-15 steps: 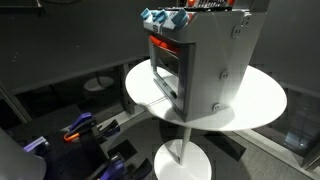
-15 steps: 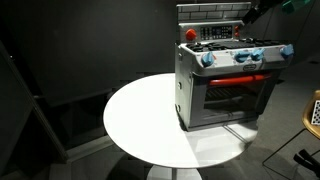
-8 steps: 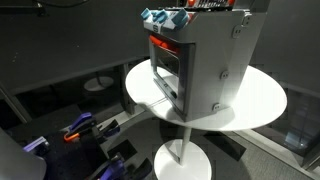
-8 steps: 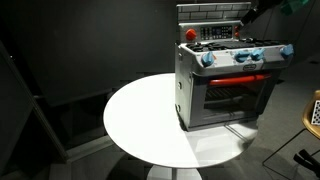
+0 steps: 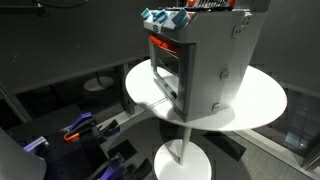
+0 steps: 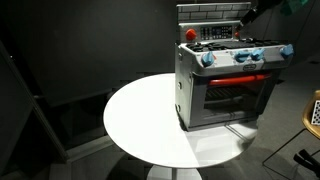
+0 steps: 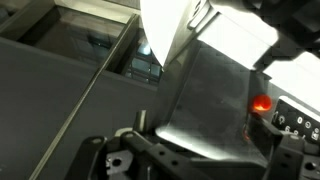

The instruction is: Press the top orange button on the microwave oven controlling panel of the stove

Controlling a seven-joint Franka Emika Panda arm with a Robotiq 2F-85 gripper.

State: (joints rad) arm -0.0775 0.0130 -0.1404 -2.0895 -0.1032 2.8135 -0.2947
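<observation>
The light-grey toy stove (image 5: 205, 70) stands on a round white table (image 5: 262, 105); in both exterior views it shows blue knobs, an orange-red front strip and a dark windowed door (image 6: 228, 95). My gripper (image 6: 248, 14) hovers at the stove's upper back panel, by its top right corner. In the wrist view the gripper (image 7: 200, 128) faces a grey panel, its fingers apart with nothing between them. A glowing orange button (image 7: 262, 103) sits just ahead of the right finger; I cannot tell whether the finger touches it.
The stove stands near one side of the table (image 6: 140, 120), which rests on a pedestal base (image 5: 185, 160). Blue and orange tools (image 5: 80, 128) are clamped to the dark base of my arm. A wooden chair (image 6: 312, 110) stands at the frame edge.
</observation>
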